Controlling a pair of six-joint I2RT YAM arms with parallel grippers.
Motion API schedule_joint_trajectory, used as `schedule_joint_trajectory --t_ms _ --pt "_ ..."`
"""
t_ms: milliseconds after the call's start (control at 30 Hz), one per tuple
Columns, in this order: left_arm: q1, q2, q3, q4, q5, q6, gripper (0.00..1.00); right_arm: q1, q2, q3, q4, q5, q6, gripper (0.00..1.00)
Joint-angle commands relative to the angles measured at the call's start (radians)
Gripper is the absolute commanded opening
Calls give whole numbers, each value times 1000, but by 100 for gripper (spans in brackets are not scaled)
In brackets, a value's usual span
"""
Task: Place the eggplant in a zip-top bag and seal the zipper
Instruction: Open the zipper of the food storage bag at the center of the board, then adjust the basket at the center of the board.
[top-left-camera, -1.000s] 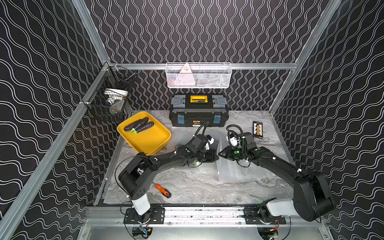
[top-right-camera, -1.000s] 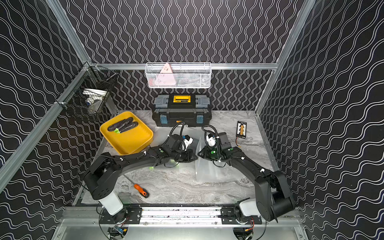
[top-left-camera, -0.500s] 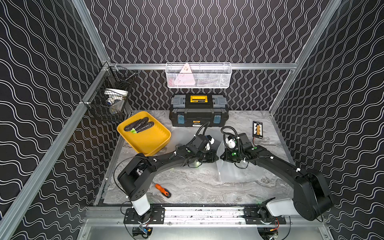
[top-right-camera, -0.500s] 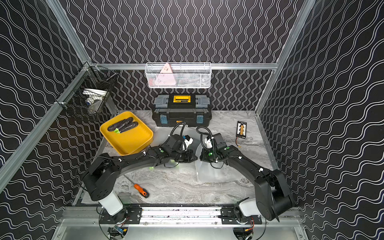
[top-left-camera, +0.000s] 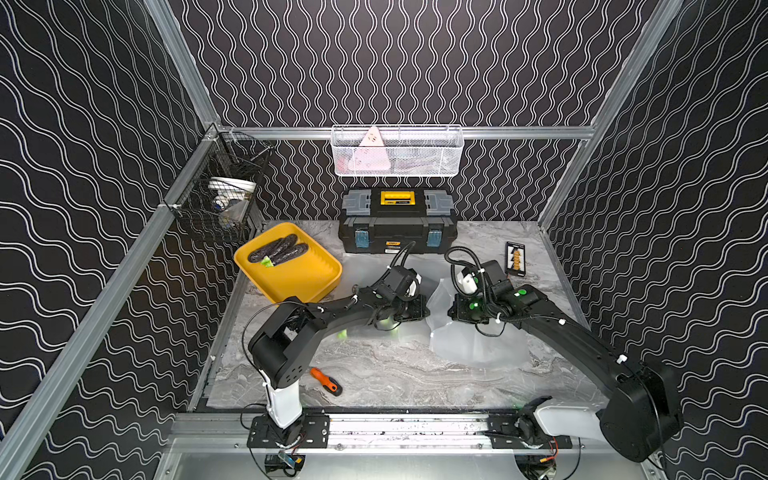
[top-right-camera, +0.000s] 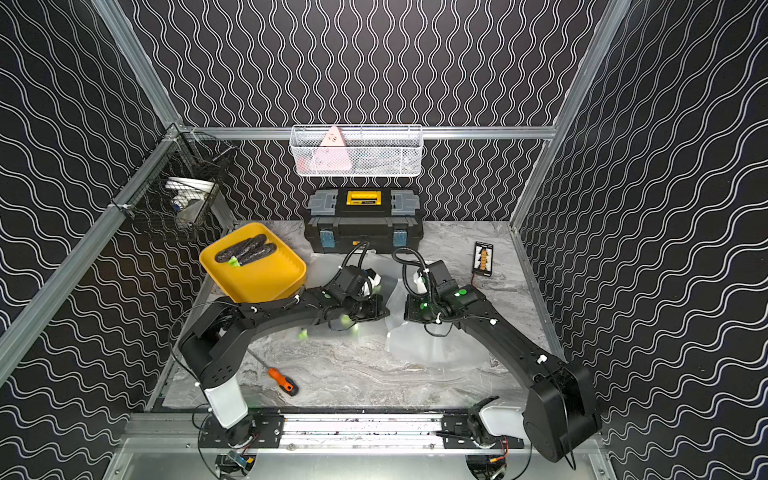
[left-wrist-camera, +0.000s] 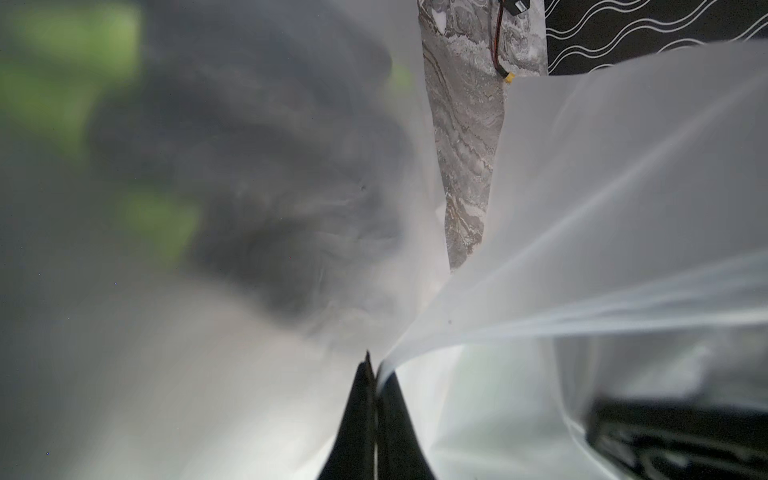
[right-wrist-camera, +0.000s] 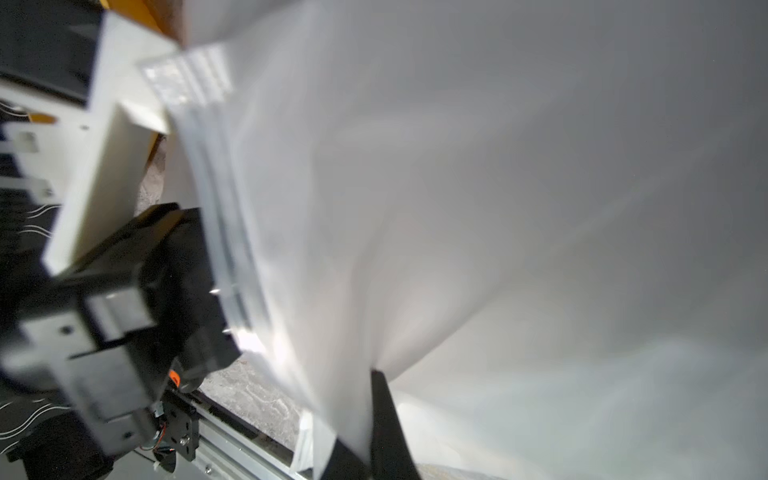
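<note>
The right tool (right-wrist-camera: 376, 376) is now pinching the film of the zip-top bag (top-left-camera: 478, 347) with its jaws fully closed, whereas a second ago they were standing slightly apart. The left tool (left-wrist-camera: 374, 368) is clamping the bag's edge just as tightly. With both sides gripped, the film between them is lifting off the counter (top-left-camera: 395, 374), so the mouth looks ready to be pulled open. Some eggplants are lying untouched in the yellow tray (top-left-camera: 309, 280), while others are already under the film.
</note>
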Motion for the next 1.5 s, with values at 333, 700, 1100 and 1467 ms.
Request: schedule_joint_trajectory --t_ms 333,700,1100,1467 --pt "2 -18 -23 -5 -9 7 39 19 146 -46 109 137 102 0" --pt "285 -186 116 -409 -349 242 57 20 171 -23 89 116 85 0" --pt "649 86 408 -536 -749 339 81 40 154 -23 152 38 90 0" --pt "729 385 686 -454 -861 602 99 63 159 -36 251 -50 115 0"
